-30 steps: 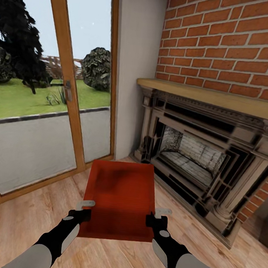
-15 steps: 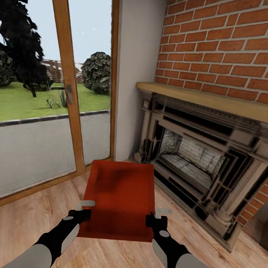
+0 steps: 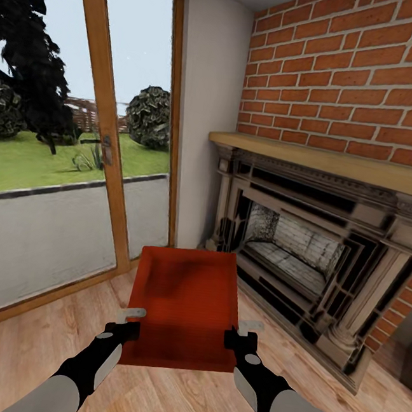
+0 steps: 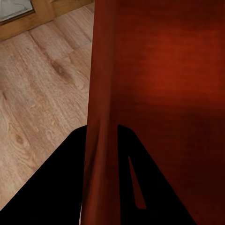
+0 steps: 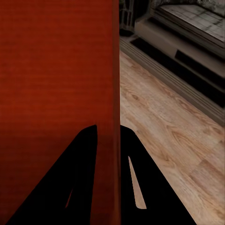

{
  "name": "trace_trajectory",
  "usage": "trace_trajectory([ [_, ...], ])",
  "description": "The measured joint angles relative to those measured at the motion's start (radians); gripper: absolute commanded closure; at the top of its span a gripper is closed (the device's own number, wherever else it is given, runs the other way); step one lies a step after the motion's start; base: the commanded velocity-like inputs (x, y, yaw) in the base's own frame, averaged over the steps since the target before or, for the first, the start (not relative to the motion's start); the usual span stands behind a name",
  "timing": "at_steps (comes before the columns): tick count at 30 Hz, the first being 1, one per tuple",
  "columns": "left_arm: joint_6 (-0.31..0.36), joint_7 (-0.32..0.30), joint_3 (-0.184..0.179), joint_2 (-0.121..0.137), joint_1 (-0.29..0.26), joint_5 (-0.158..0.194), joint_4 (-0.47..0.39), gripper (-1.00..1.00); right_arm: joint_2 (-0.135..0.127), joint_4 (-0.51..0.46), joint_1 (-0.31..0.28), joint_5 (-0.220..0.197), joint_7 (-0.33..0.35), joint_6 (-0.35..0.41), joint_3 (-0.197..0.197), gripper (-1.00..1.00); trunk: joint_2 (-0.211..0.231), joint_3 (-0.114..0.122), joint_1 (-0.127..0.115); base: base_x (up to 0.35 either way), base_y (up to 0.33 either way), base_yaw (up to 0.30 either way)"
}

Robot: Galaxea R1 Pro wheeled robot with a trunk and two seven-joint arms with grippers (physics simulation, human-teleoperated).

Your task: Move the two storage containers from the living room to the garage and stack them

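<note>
An orange-red storage container [image 3: 183, 302] is held level in front of me, above the light wood floor of the living room. My left gripper [image 3: 130, 323] is shut on its left wall [image 4: 101, 131] and my right gripper [image 3: 240, 333] is shut on its right wall [image 5: 112, 117]. In each wrist view the thin wall runs between the two dark fingers. The bin's open top faces up and nothing shows inside it.
A red brick fireplace [image 3: 310, 243] with a wooden mantel stands close on the right. Glass doors [image 3: 65, 151] with a wooden frame fill the left, with lawn and bushes outside. A white wall corner [image 3: 203, 116] lies straight ahead. Wood plank floor [image 3: 30, 346] stretches below.
The whole view has shifted: doors, wall and fireplace sit lower in the picture and show more ceiling, so the camera has moved. Both grippers and the container hold the same place in view.
</note>
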Motion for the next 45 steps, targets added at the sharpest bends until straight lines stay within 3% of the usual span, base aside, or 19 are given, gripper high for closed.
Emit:
trace_trajectory([
  [45, -0.002, -0.002, 0.002, 0.0, 0.0, 0.0, 0.0, 1.0, 0.0, -0.003, 0.0, 0.001, -0.002, 0.0, 0.001, 1.0, 0.0, 0.071, 0.0, 0.0, 0.0, 0.0],
])
